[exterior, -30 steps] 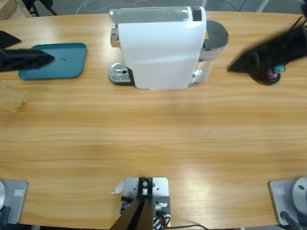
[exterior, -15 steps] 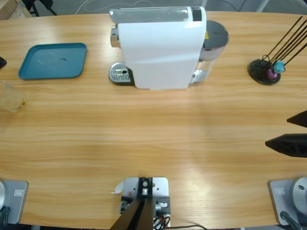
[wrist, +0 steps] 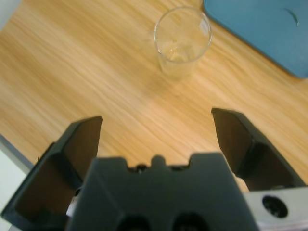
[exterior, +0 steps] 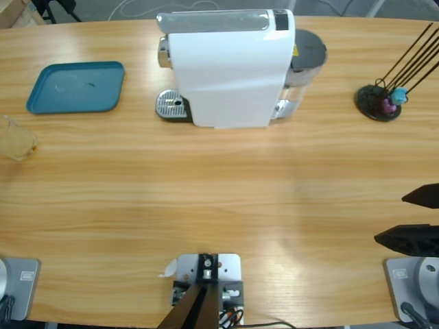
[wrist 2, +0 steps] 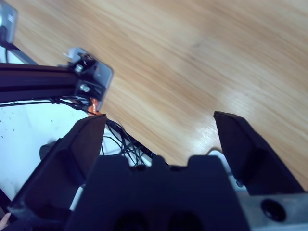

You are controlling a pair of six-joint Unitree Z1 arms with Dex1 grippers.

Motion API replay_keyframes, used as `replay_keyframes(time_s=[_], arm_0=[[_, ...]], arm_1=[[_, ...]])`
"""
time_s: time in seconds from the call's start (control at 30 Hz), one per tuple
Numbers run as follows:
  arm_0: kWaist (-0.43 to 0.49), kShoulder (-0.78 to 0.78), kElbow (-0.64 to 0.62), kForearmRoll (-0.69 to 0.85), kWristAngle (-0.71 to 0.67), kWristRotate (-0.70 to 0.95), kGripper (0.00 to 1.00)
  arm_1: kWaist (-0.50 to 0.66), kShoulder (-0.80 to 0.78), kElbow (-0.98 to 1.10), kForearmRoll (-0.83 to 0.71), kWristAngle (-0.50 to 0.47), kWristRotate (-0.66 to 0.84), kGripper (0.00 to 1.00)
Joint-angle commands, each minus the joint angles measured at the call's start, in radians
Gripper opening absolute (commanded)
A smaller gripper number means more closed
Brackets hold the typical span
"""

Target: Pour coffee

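left gripper (wrist: 156, 120) wide open, empty | right gripper (exterior: 418, 216) open too | empty glass (wrist: 182, 41) just beside blue tray (wrist: 262, 29) | go slow, grab glass in the middle, keep it straight up

Overhead on table (exterior: 219, 199); both wrist views angled down at it.

- Pale wood table (exterior: 219, 199), smooth, with a soft sheen.
- Clear glass tumbler (wrist: 182, 42), glossy.
- Matt teal plastic tray (exterior: 77, 87).
- Glossy white plastic coffee machine (exterior: 226, 68), with a shiny metal drip grate (exterior: 171, 105).
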Motion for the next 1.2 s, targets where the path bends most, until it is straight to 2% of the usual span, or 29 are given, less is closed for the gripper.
replay_keyframes(time_s=[0.03, 0.23, 0.33, 0.53, 0.83, 1.2], arm_0=[[-0.046, 0.081, 0.079, -0.007, 0.079, -0.039, 0.996], [-0.041, 0.148, 0.139, -0.074, 0.158, -0.081, 0.983], [0.015, 0.142, 0.161, -0.110, 0.157, -0.076, 0.982], [0.126, 0.083, 0.207, -0.214, 0.173, 0.061, 0.982], [0.167, 0.028, 0.296, -0.456, 0.185, 0.254, 0.982], [0.277, 0.009, 0.300, -0.495, 0.184, 0.362, 0.996]], arm_1=[[-0.011, 0.062, 0.032, -0.012, -0.041, -0.008, 1.000], [-0.011, 0.082, 0.033, -0.057, -0.051, -0.009, 1.000], [-0.012, 0.089, 0.040, -0.069, -0.062, -0.012, 1.000], [-0.013, 0.112, 0.039, -0.089, -0.077, -0.015, 1.000], [-0.013, 0.150, 0.025, -0.124, -0.075, -0.014, 1.000], [-0.013, 0.182, 0.032, -0.152, -0.072, -0.012, 1.000]])
